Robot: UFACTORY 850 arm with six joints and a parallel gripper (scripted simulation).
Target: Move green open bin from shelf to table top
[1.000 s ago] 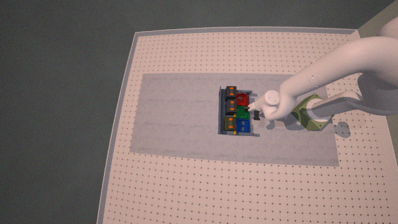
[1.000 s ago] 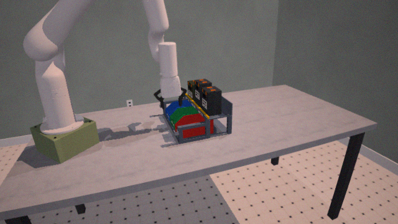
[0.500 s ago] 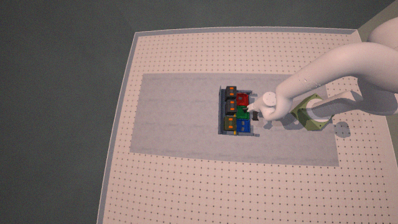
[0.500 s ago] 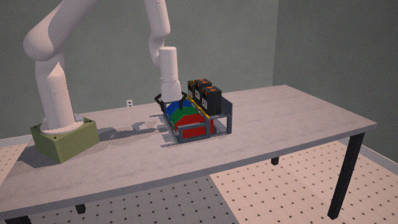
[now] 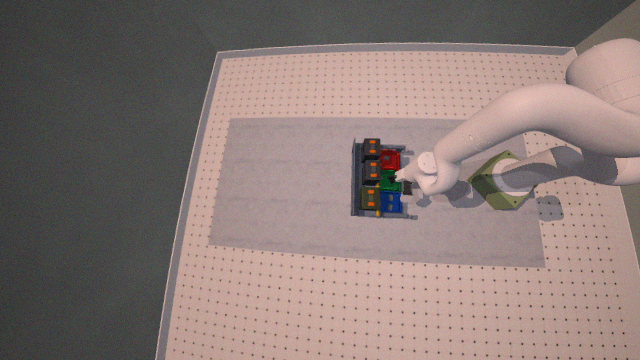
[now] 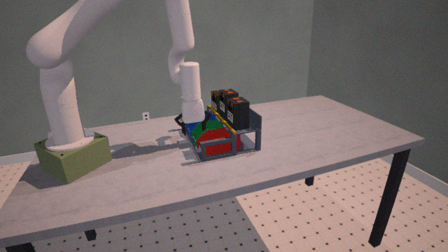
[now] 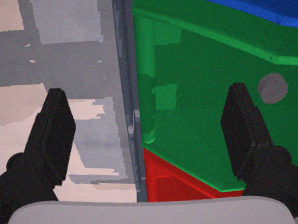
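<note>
The green open bin sits in the lower row of the grey shelf, between a red bin and a blue bin. In the side view the green bin lies between the red bin and the blue one. My gripper is open and empty, pointing down over the green bin's front edge. In the wrist view one finger stands over the table and the other over the green bin. A grey round part lies in the bin.
Three dark bins with orange marks fill the shelf's upper row. The arm's green base block stands on the table to the right of the shelf. The shelf's front rail runs between my fingers.
</note>
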